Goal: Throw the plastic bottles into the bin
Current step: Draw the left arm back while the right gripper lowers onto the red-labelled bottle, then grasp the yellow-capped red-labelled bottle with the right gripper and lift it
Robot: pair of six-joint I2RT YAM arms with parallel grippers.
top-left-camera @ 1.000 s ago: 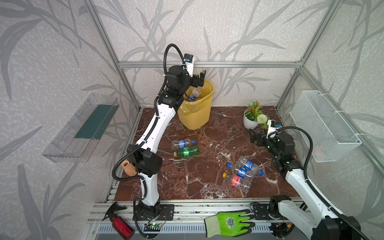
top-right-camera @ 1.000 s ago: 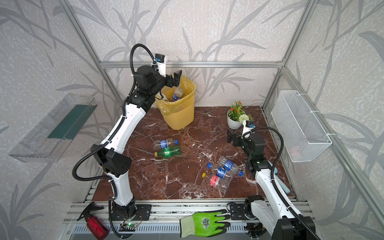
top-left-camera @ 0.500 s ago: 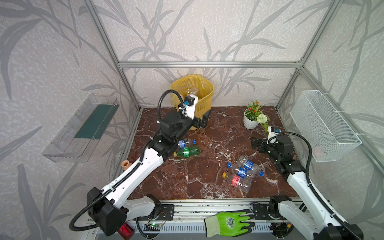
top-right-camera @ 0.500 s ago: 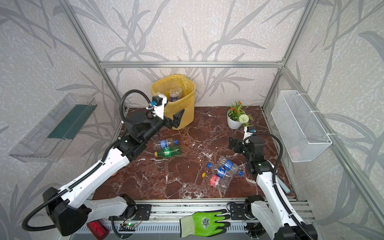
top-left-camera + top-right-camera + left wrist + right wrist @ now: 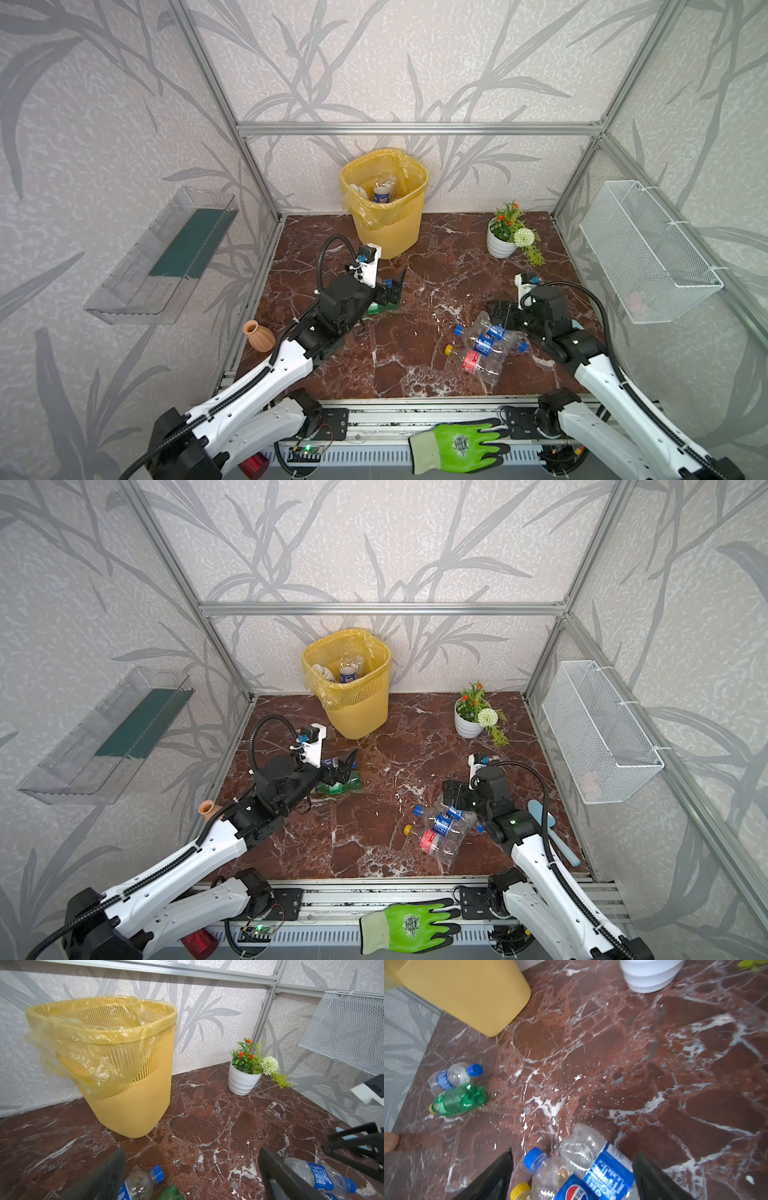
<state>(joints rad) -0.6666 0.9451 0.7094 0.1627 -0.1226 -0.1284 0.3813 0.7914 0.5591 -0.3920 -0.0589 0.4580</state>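
While a few bottles [image 5: 381,194] are lying in the bin [image 5: 395,237], I am holding my left gripper [image 5: 192,1159] spread and empty over a green bottle [image 5: 456,1101] and a blue-capped bottle [image 5: 452,1076], my right gripper [image 5: 573,1153] likewise straddling a pile [image 5: 482,345], all on the floor [image 5: 415,332] awaiting binning.

In both top views the left gripper [image 5: 392,291] covers most of the green bottle [image 5: 376,308] and the blue-capped bottle [image 5: 388,283] beside it. The wall of the bin [image 5: 392,237] hides most of the bottles [image 5: 381,194] inside, so their number cannot be told. The right wrist view is blurred, and its edge cuts off the white pot [image 5: 651,976].
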